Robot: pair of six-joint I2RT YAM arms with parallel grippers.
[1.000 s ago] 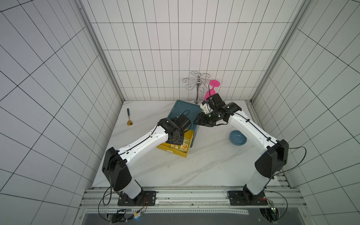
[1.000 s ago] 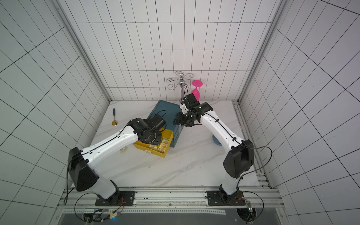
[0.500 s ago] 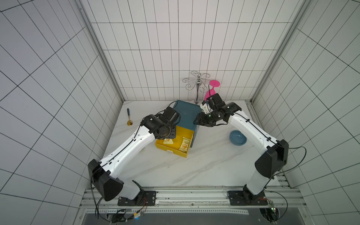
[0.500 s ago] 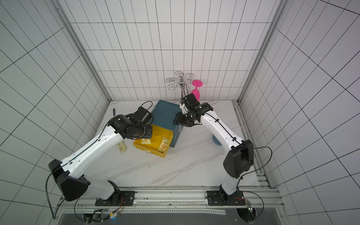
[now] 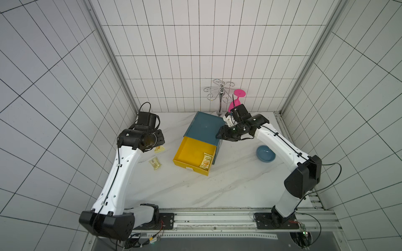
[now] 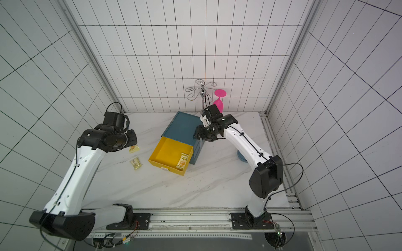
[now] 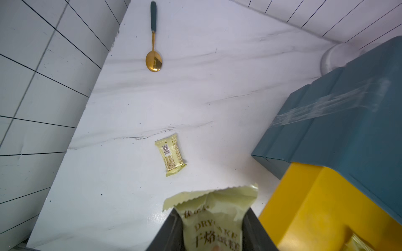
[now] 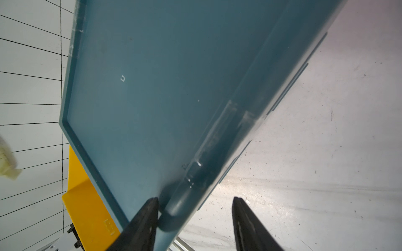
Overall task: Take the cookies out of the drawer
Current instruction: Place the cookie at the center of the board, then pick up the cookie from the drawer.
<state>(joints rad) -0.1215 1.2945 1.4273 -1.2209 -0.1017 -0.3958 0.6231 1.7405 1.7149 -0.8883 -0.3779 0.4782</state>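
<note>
Top views, left gripper (image 5: 159,143): clamped on the held cookie packet (image 5: 159,149), outside the yellow drawer (image 5: 190,152), off the drawer's side nearest the left arm.
Top views, table cookie packet (image 5: 155,163): pale yellow, flat on the marble table (image 5: 195,191), near that same side of the drawer but apart from it.
Top views, drawer cookie packet (image 6: 183,160): deeper yellow with a tan biscuit picture, leaning along the drawer's inner wall on the right arm's side, close to the drawer front.
Top views, right gripper (image 6: 195,135): at the corner of the teal cabinet (image 6: 180,127), directly above the drawer's rear corner.
Left wrist, held cookie packet (image 7: 214,219): pale yellow, zigzag-cut end, brown lettering, pinched between both dark fingers (image 7: 167,234), above the table beside the drawer.
Left wrist, table cookie packet (image 7: 171,154): back face up, with a barcode and fine print.
Left wrist, gold spoon (image 7: 153,56): well apart from the drawer, by the tiled wall.
Right wrist, right gripper (image 8: 193,223): jaws apart, straddling the cabinet corner. One finger (image 8: 141,223) touches the cabinet top above the drawer, and the other stands clear of the cabinet's side.
</note>
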